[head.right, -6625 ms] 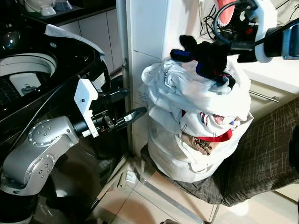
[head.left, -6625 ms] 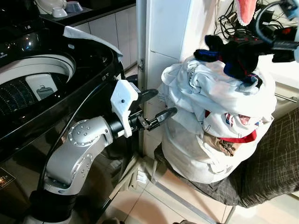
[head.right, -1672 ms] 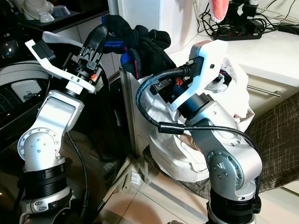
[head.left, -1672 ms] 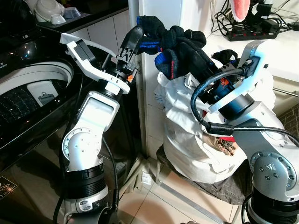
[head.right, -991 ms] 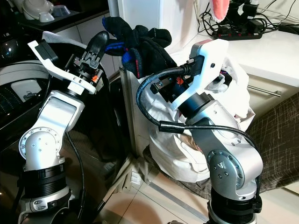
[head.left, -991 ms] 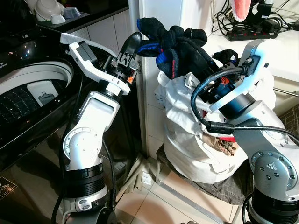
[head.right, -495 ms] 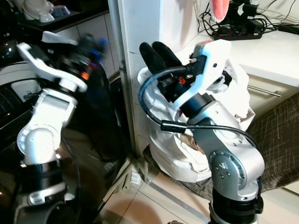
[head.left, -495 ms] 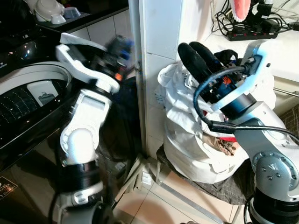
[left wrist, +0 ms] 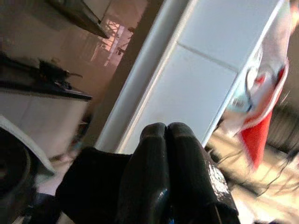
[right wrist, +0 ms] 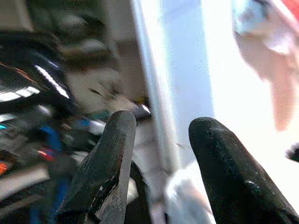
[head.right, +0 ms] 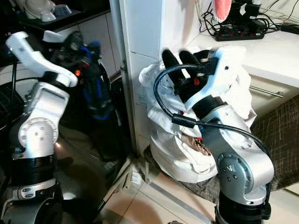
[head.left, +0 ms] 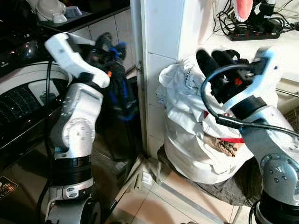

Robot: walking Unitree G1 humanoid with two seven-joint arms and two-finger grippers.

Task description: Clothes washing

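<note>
Swung washerward, left gripper [left wrist: 166,140] pinches dark garment [head.left: 120,88]; right gripper [right wrist: 159,140] gapes.

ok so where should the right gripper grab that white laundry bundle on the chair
Probably the bunched folds at the top of the white laundry bundle, coming from above: the open right gripper hovers just over them, and the crumpled ridges give its fingers something to pinch, unlike the taut rounded sides.

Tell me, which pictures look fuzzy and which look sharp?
Left eye view: the left gripper and the dark garment hanging from it are smeared, while the white laundry bag is sharp. Right wrist view: the background is fuzzy and the wall glares white behind the right gripper. Left wrist view: its fingers look sharp; the right side is streaky.
</note>
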